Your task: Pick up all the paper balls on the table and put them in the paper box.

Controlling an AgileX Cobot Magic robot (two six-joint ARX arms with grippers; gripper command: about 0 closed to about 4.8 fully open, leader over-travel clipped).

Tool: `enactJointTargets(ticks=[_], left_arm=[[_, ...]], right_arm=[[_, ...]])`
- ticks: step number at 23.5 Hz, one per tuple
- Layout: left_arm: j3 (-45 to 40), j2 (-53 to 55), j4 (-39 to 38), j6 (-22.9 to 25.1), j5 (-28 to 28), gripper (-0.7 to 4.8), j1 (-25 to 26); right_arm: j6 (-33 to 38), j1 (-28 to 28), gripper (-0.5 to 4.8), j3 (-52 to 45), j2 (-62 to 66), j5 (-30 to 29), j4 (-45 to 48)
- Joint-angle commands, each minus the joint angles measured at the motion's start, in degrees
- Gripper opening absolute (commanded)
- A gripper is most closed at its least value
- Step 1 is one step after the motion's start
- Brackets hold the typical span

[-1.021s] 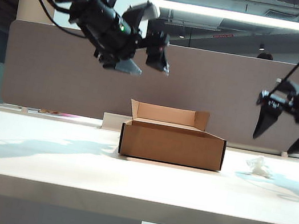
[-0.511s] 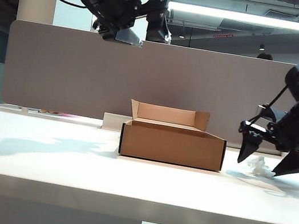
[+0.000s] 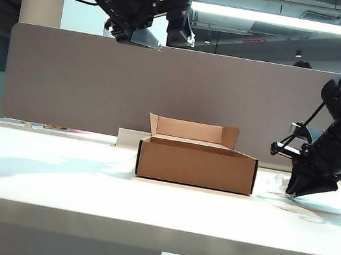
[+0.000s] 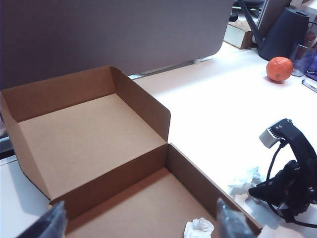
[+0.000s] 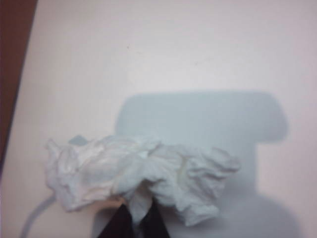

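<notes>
right gripper (image 3: 308, 189), lowered since a second ago, is pinching a paper ball (image 5: 141, 176) on the table (image 3: 144, 199).
left gripper (image 3: 159, 23) is hovering open above the paper box (image 3: 197, 165); next, right gripper lifting and carrying boxward.

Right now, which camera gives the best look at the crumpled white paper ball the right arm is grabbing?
The right wrist view: the crumpled white paper ball fills it, pinched between the right gripper's fingers. The left wrist view shows it small beside the brown cardboard box; the exterior view mostly hides it.
</notes>
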Motion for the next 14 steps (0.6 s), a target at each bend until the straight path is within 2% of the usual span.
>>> enactJointTargets(ticks=[1, 5, 8, 14], left_arm=[[0.2, -0.3, 0.7, 0.3, 0.0, 3.82, -0.1], [0.2, -0.3, 0.7, 0.3, -0.4, 3.82, 0.0], [0.2, -0.3, 0.7, 0.3, -0.4, 3.81, 0.0], [0.2, -0.3, 0.3, 0.3, -0.4, 3.81, 0.0]], right_arm=[[0.0, 0.0, 0.47, 0.3, -2.7, -1.6, 0.5], [0.0, 0.1, 0.47, 2.3, -8.9, -3.8, 1.7], [0.0, 1.5, 0.48, 2.5, -13.7, -10.3, 6.2], [0.0, 5.6, 0.47, 2.4, -14.3, -11.5, 7.3]])
